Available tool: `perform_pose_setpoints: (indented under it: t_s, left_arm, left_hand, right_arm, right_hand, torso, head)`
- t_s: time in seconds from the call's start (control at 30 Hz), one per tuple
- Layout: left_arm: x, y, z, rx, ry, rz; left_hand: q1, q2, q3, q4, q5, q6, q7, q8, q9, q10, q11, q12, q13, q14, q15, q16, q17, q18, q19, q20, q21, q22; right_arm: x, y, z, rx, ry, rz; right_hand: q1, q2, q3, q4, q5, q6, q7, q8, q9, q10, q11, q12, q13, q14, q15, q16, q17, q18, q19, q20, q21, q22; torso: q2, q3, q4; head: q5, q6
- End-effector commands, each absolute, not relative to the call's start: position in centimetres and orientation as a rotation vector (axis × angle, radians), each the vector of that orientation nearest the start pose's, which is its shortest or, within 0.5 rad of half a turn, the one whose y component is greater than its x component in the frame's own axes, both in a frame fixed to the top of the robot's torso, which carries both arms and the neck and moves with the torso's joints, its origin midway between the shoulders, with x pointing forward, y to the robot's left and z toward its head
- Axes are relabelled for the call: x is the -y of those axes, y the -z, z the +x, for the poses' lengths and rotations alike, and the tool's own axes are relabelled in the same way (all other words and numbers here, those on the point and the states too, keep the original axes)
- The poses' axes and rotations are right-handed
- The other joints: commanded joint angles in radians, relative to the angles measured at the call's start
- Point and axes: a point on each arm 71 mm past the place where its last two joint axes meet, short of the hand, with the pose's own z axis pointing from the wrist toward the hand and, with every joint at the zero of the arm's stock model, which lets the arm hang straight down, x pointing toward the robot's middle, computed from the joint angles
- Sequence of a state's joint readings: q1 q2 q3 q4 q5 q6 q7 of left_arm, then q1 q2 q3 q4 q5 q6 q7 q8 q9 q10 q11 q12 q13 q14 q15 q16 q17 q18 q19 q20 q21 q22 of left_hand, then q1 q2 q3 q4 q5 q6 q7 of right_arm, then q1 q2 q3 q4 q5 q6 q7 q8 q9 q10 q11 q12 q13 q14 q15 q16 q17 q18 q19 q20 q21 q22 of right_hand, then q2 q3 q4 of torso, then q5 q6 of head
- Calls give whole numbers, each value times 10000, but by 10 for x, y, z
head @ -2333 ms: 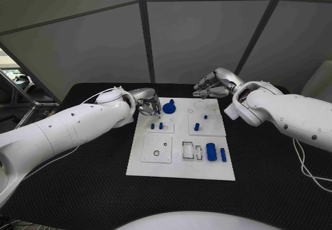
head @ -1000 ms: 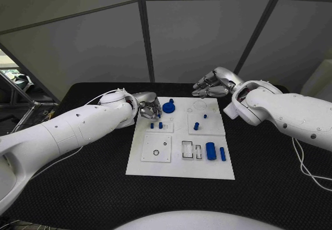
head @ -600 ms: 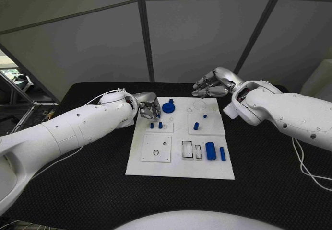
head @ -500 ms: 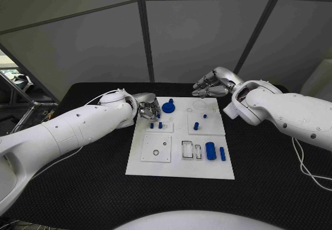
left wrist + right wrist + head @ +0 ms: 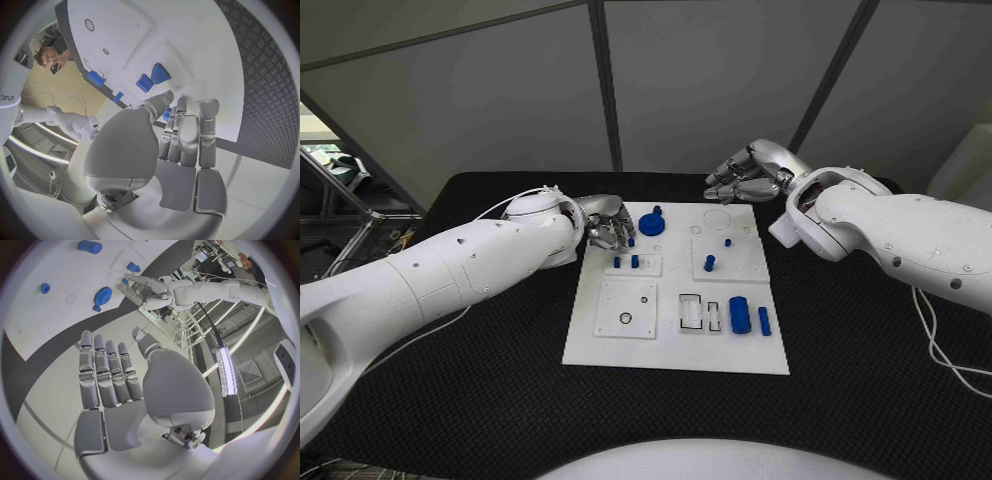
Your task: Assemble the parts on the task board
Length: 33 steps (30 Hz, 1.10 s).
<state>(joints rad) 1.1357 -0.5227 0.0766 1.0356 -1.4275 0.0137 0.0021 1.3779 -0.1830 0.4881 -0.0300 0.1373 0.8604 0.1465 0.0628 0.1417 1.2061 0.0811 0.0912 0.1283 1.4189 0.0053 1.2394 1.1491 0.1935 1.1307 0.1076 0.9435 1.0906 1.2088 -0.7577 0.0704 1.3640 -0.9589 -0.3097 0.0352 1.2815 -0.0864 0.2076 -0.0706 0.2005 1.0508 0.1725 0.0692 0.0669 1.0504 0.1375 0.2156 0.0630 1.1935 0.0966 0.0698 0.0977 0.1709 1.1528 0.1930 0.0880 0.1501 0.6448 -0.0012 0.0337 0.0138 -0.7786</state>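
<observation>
So the left hand (image 5: 607, 232) is sitting at the task board's (image 5: 678, 352) far left corner, fingers curled in close together. In the left wrist view there's a bit of blue peeking between the fingertips (image 5: 170, 114), so it might be pinching a small part, but honestly I can't tell if it's holding it or just hovering over one. The right hand (image 5: 747, 178) is hanging just past the board's far edge, fingers straight and side by side, holding nothing.

On the board itself: the blue gear (image 5: 652, 225) is lying right beside the left hand, two short blue pegs (image 5: 626, 262) are standing just nearer the robot than that, two blue pegs are standing toward the board's right half, and a fat blue cylinder (image 5: 740, 315) plus a thinner blue bar (image 5: 764, 320) are lying near the right edge.

What could go wrong, I reckon: those curled fingers are crowding the gear and the two pegs, so any sideways drift could knock a peg over or shove the gear off its spot. If it is pinching something that small, it could slip out.

No readable labels or writing on the board or parts.
</observation>
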Motion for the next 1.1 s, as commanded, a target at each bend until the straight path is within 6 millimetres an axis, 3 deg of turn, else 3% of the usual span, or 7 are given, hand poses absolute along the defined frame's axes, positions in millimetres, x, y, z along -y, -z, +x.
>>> perform_pose_setpoints:
  t_s: [0.03,0.13,0.27,0.4,0.5,0.83,1.1]
  left_arm:
    - [-177,231,558,-19357,6114,1247]
    - [-182,230,559,-19199,6093,1120]
    - [-193,222,559,-18749,6516,427]
    - [-208,207,559,-18211,7662,-1035]
    - [-221,197,555,-17833,8971,-2358]
    - [-243,172,532,-15523,14362,-7689]
    - [-244,169,512,-14884,15721,-8987]
  left_hand:
    - [13,-77,-73,32,-30,-217,6,-22,-100,-73,-14,-81,-24,-82,-12,-60,-49,-396,-61,50,-68,-11]
    - [19,-78,-93,45,-25,-238,14,-17,-125,-99,-4,-97,-33,-122,-8,-133,-150,-379,-116,53,-154,-70]
    - [20,-30,-107,120,11,87,46,142,-115,-116,11,-105,-50,-240,12,-314,-402,-321,-296,67,-439,-253]
    - [67,-61,28,116,573,776,99,412,-1,-223,82,-153,-89,-1650,50,-2581,-2820,-111,-1280,84,-1721,-1084]
    - [72,-26,181,112,1118,1063,147,458,61,-290,159,-164,-119,-2535,73,-4422,-4374,-128,-1684,131,-2212,-1327]
    - [-80,270,-119,236,411,1554,122,456,197,-80,135,-17,-88,-2169,102,-5608,-5194,-107,-1559,161,-2999,-1909]
    - [-70,332,-205,225,416,1694,149,470,251,12,120,44,-54,-2136,107,-5737,-5261,-104,-1501,153,-3126,-2005]
  right_arm:
    - [210,151,531,-16209,-9468,3148]
    - [215,154,532,-16551,-9067,2948]
    - [224,158,534,-17062,-7746,1881]
    - [229,161,535,-17273,-6246,409]
    - [229,162,535,-17206,-5280,-567]
    - [224,176,529,-17002,-3533,-2292]
    - [220,187,525,-17221,-3303,-2688]
  right_hand:
    - [-61,-13,29,-102,48,30,45,-57,-12,-48,-12,-56,-10,-37,17,-44,-23,85,-30,57,-74,-25]
    - [97,40,155,-252,40,127,-6,-27,3,61,-76,-44,-8,417,-146,171,65,127,347,-62,117,47]
    - [309,44,381,-570,34,670,-272,117,84,694,-403,-20,6,1924,-705,872,467,114,1596,-594,950,466]
    - [261,-17,641,-783,38,1071,-511,129,118,1455,-728,-253,4,3152,-1146,1750,1116,76,2602,-1078,1969,1089]
    - [98,-85,965,-921,33,1184,-554,7,96,1769,-862,-690,13,3154,-1213,2949,1930,73,2749,-1269,2667,1626]
    - [-465,-413,1677,-1140,-50,983,-516,-46,44,1583,-721,-1542,23,3013,-1236,7300,5244,-712,3018,-1306,9090,7957]
    - [-508,-504,1663,-1226,-120,768,-428,-45,31,1282,-623,-1522,26,2855,-1145,8714,6509,-817,2845,-1185,10452,9337]
  torso:
    - [-6,2,-3]
    - [-6,-1,11]
    - [-11,-1,19]
    - [-4,12,4]
    - [7,15,-4]
    - [-3,-5,52]
    - [-6,-21,48]
  head:
    - [-3,9]
    - [-32,26]
    - [-138,88]
    - [-255,157]
    - [-333,198]
    - [-652,252]
    - [-680,242]
